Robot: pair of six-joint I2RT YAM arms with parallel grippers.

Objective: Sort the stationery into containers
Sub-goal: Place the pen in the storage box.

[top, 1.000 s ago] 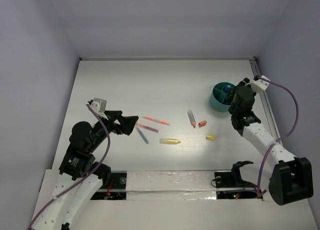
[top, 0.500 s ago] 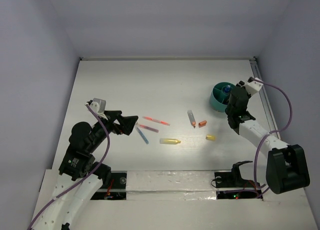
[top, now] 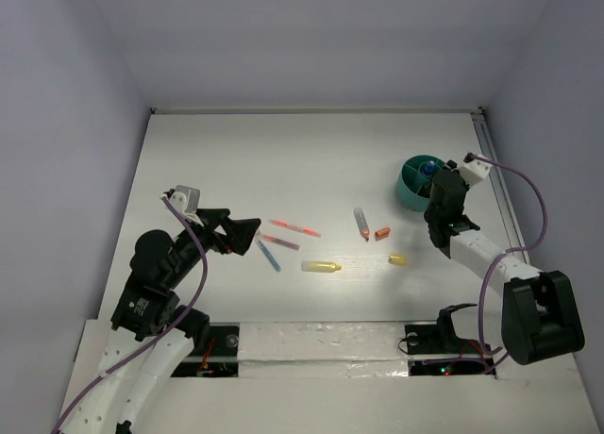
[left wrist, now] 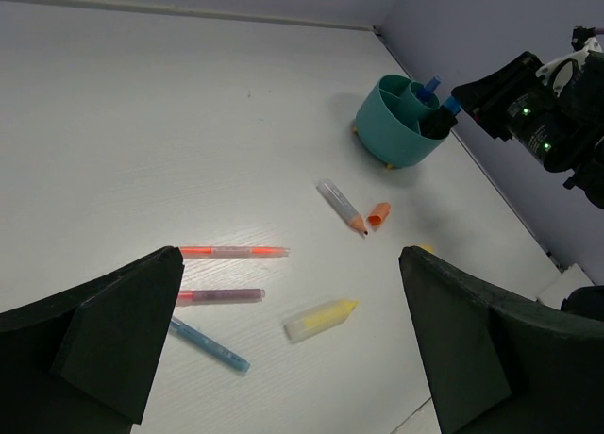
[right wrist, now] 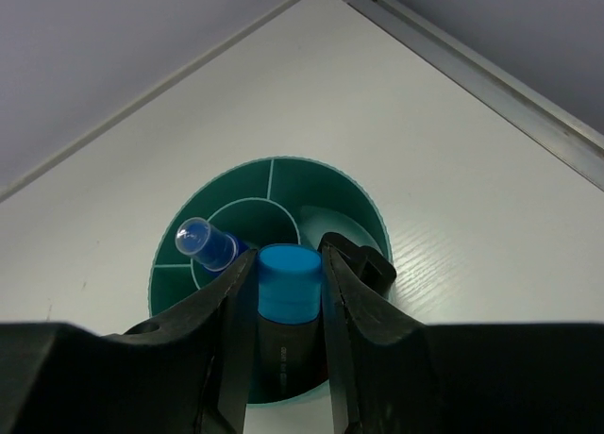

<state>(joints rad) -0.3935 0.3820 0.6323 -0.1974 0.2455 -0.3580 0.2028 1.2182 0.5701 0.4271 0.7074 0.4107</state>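
Note:
The teal cup [top: 413,183] stands at the right of the table. My right gripper [top: 437,183] is over it, shut on a black marker with a blue cap [right wrist: 288,285]; the marker's lower end is inside the cup [right wrist: 363,212]. A blue pen with a clear cap [right wrist: 208,243] stands in another compartment. My left gripper [top: 247,231] is open and empty above the table. Lying near it are an orange pen [left wrist: 233,252], a purple pen [left wrist: 219,295], a blue pen [left wrist: 208,344] and a yellow highlighter [left wrist: 321,320].
A grey marker with an orange tip [top: 360,223], an orange cap [top: 382,233] and a small yellow cap [top: 397,259] lie between the two arms. A metal rail [top: 495,184] runs along the table's right edge, close behind the cup.
My right wrist has drawn in to the left and sunk over the cup with the marker. The left arm and the loose pens have not moved.

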